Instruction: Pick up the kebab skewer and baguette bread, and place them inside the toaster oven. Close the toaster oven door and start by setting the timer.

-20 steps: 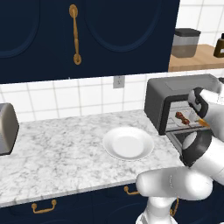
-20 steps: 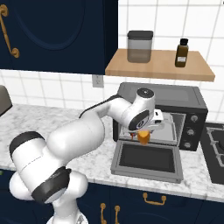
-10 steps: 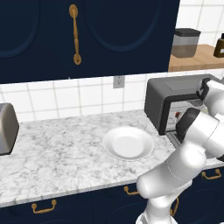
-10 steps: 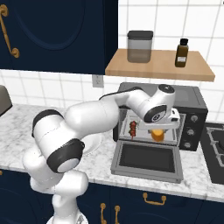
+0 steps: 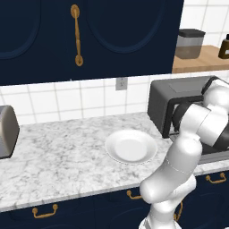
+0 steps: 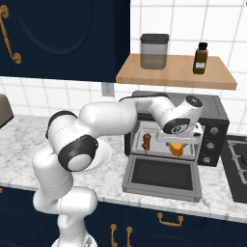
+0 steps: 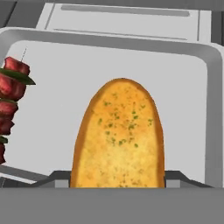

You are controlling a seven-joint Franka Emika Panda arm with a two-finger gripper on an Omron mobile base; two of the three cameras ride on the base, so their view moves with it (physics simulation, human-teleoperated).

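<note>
Hand view looks straight down on the baguette bread (image 7: 119,135), a golden loaf flecked with green, which runs from the bottom of the picture up over a pale grey tray (image 7: 57,74) with a raised rim. Dark finger tips (image 7: 56,178) flank the loaf's lower end on either side, so the gripper (image 7: 118,181) appears closed on the bread with its jaws held fairly wide by the loaf's width. At the left edge lies the kebab skewer (image 7: 11,94), red meat chunks with green pieces between, resting on the same tray and apart from the bread.

From the right base camera, the arm (image 6: 111,118) reaches into the toaster oven (image 6: 217,120), whose door (image 6: 163,177) hangs folded down flat in front. The gripper (image 6: 179,144) sits inside the opening with the orange loaf (image 6: 177,148) below it, and the skewer (image 6: 146,143) stands to its left within the cavity.

On the marble counter (image 5: 58,165) a white plate (image 5: 131,146) sits left of the oven (image 5: 170,96). A silver toaster (image 5: 6,132) stands at the far left.
</note>
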